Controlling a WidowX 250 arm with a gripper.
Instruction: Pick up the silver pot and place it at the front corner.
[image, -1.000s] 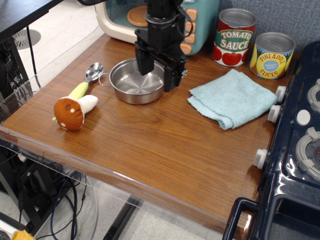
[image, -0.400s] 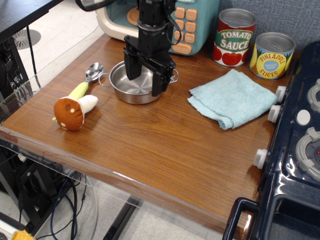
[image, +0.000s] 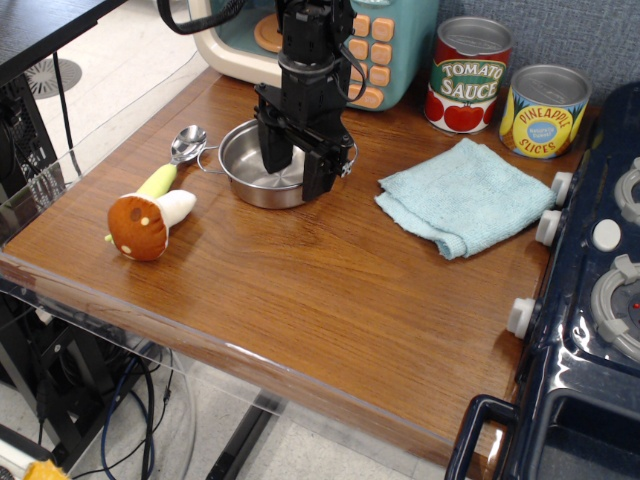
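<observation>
Wood-grain tabletop (image: 300, 290) fills your view, brown and glossy, with a clear plastic strip along its near and left edges. Beyond the left edge you see pale floor, and cables hang under the table. A grey fabric wall closes the back. On the right, the dark blue toy stove (image: 590, 330) butts against the table, its white knobs facing the wood.

Your gripper (image: 295, 175) stands upright over the silver pot (image: 262, 165) at the back left; one finger is inside the bowl and the other outside the right rim, so the wall sits between them, but you cannot tell whether they are pressing it. The pot rests on the wood, beside a spoon (image: 187, 143) and near a mushroom toy (image: 145, 220).

The front corner (image: 450, 425) by the stove is bare wood. A blue cloth (image: 460, 197) lies between pot and stove, two cans (image: 505, 90) behind it.
</observation>
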